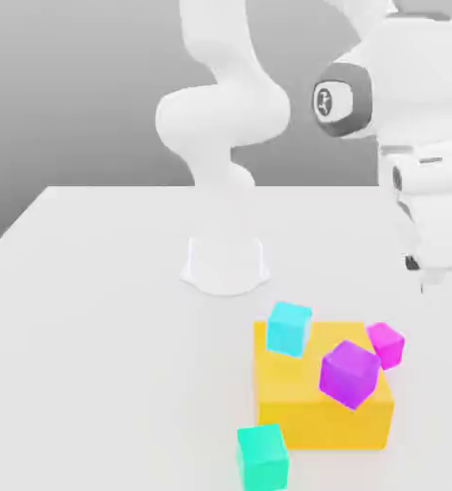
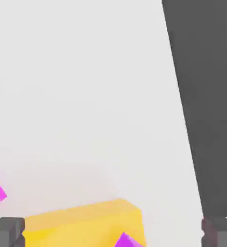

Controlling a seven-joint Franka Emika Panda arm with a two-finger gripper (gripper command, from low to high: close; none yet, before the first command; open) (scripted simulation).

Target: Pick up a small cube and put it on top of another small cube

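Magenta-pink, matte small cube (image 1: 386,343) sits untouched at three o'clock beside the yellow block (image 1: 306,408); the gripper (image 1: 424,275) hangs spread wide and empty above it. Approach step: next, descend and straddle it.

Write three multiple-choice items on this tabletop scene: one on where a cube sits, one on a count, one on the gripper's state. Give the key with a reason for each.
1. Where is the small magenta-pink cube?
A. On the white table, at the yellow block's edge on the exterior view's right
B. Between the gripper's fingers
C. On top of the teal-green cube

2. How many cubes smaller than the yellow block are in the exterior view?
A. Two
B. Four
C. Six

3. What state is the gripper in?
A. Shut on a cube
B. Open, holding nothing
C. Shut, holding nothing

Key:
1 A: it sits by the block's right edge in the exterior view, apart from the arm.
2 B: cyan cube, purple cube, magenta-pink, and teal-green cube.
3 B: in the hand view the fingers stand far apart with only table, block and a corner of the purple cube between them.
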